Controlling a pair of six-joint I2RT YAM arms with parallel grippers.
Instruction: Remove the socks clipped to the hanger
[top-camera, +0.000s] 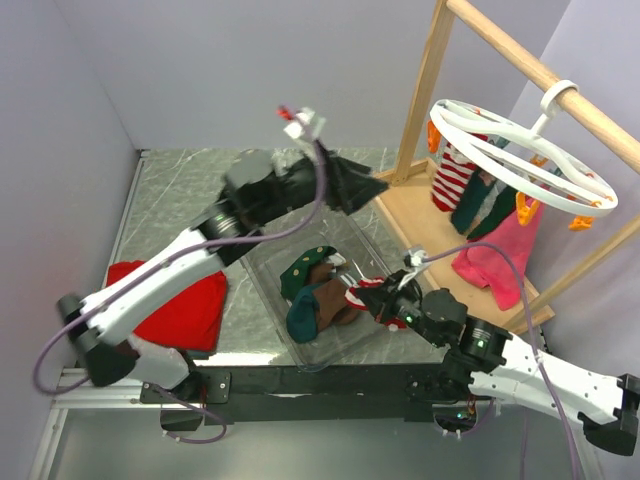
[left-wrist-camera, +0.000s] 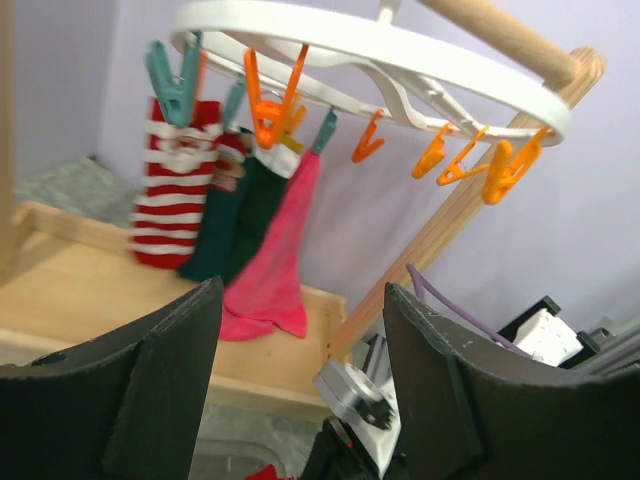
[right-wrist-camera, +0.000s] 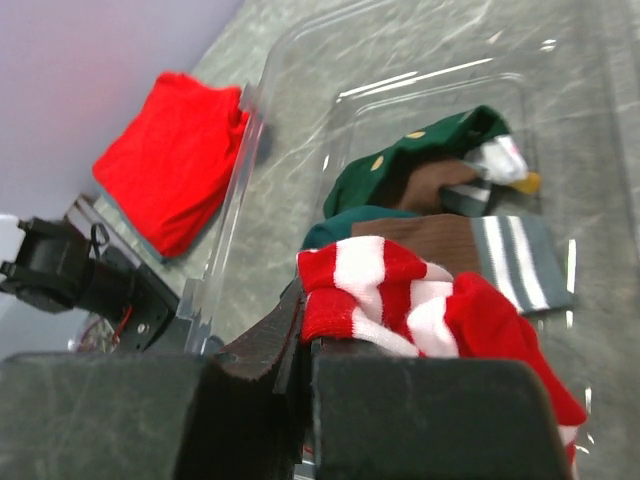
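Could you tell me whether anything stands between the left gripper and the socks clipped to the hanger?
Nothing visible does. The left gripper is open, with clear air between it and the striped sock, dark green sock and pink sock hanging from the hanger; the wooden frame stands off to the sides.

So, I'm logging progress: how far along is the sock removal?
Done: green and brown socks lie in the clear bin. In hand: the right gripper is shut on a red-and-white striped sock over the bin. Remaining: a second striped sock, dark green socks and a pink sock hang clipped on the hanger; the open left gripper faces them.
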